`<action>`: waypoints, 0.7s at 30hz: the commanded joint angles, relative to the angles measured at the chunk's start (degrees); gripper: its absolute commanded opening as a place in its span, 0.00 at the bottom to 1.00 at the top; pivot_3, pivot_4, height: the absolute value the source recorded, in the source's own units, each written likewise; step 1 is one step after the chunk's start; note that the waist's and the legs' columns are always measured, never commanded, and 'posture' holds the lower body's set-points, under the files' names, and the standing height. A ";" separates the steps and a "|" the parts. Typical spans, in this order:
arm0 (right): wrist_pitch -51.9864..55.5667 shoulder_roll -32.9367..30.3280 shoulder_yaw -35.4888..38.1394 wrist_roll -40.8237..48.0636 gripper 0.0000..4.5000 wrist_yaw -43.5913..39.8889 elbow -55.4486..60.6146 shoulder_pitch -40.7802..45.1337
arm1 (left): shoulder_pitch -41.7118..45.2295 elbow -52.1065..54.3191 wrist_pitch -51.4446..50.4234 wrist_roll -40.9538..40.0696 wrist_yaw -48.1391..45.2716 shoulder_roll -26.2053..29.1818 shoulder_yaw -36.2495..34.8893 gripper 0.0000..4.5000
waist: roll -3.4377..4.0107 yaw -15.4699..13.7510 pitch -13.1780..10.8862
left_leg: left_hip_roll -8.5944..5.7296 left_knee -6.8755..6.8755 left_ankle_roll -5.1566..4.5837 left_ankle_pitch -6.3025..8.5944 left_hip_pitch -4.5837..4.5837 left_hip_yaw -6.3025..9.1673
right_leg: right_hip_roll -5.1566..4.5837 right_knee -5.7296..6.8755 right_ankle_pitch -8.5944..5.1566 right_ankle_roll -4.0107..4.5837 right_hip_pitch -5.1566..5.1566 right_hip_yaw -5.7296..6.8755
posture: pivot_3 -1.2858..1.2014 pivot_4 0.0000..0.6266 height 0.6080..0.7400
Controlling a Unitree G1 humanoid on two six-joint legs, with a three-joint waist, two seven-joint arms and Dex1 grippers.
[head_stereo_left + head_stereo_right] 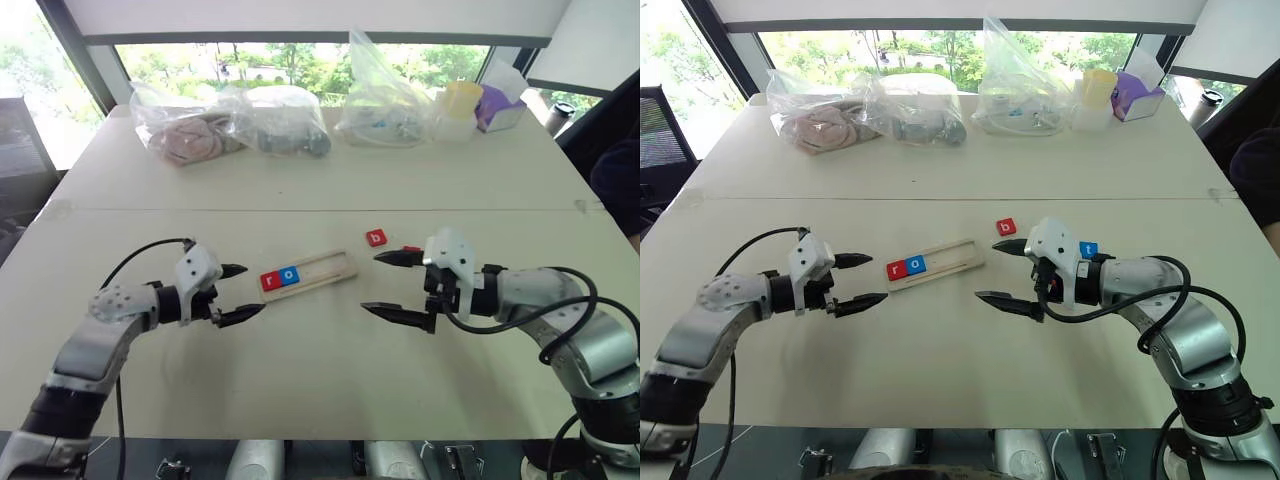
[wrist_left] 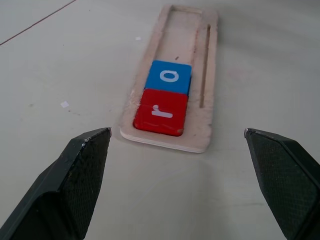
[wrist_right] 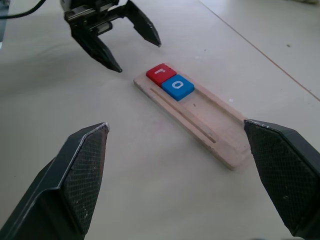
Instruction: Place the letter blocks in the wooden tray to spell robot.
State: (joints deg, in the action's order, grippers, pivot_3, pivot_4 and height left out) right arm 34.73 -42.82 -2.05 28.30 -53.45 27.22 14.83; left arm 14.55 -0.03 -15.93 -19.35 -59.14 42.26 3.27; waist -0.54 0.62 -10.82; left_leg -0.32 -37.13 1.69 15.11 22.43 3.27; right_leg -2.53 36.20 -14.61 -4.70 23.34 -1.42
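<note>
Pale table with a seam across its middle. Near the centre, a wooden tray lying flat. Just beyond its right end, a red b block; further right, a blue t block. Along the far edge, three clear plastic bags, a yellow cup and a purple box.

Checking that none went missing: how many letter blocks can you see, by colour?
Red: 3: r block, b block, and a red block mostly hidden behind the right gripper, letter unreadable.
Blue: 2: o block, t block.
Total: 5
</note>
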 commanded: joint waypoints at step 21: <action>-2.89 1.02 -1.09 -1.30 0.98 3.96 4.22 -3.71 | 12.18 -17.45 3.26 5.17 -9.77 -5.01 3.72 1.00 | -0.01 0.05 0.00 | 0.00 -0.04 0.00 0.00 -0.01 0.03 | 0.02 0.07 0.11 -0.19 0.00 -0.01 | 0.52 0.24 1.00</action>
State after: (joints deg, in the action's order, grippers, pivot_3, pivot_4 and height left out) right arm 32.77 -42.07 -3.64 27.06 -49.77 28.97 10.96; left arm 26.34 -17.69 -13.04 -14.23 -67.90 37.45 7.06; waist -0.54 0.67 -10.82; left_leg -0.32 -37.17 1.69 15.11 22.42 3.29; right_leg -2.52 36.27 -14.50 -4.89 23.34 -1.43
